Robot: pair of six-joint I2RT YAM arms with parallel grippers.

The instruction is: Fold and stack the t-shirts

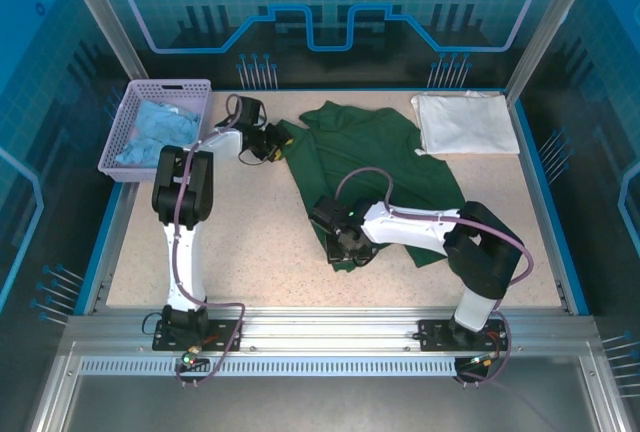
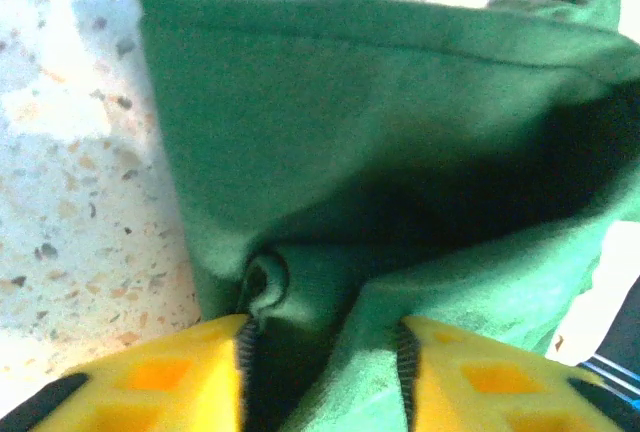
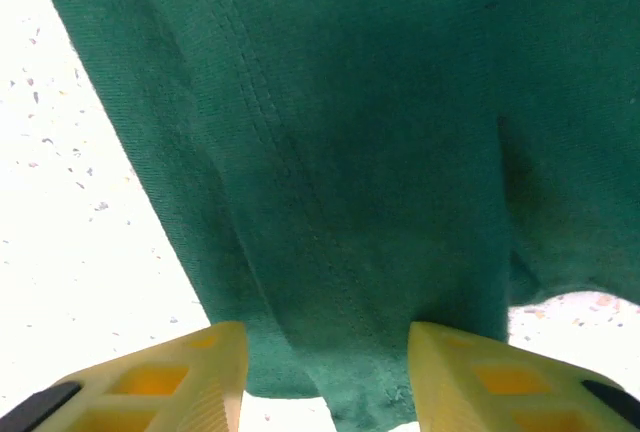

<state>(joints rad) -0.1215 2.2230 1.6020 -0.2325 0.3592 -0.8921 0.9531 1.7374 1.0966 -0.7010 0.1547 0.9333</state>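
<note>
On the speckled tabletop, the large dark green cloth t-shirt lies rumpled mid-table, its far-left edge between the closing fingers of the left gripper, its near hem between the fingers of the right gripper, grip unconfirmed, evidently for spreading flat; the folded white t-shirt sits far right.

Robot lab cell, aluminium frame, blue panels (gear motif)
</note>
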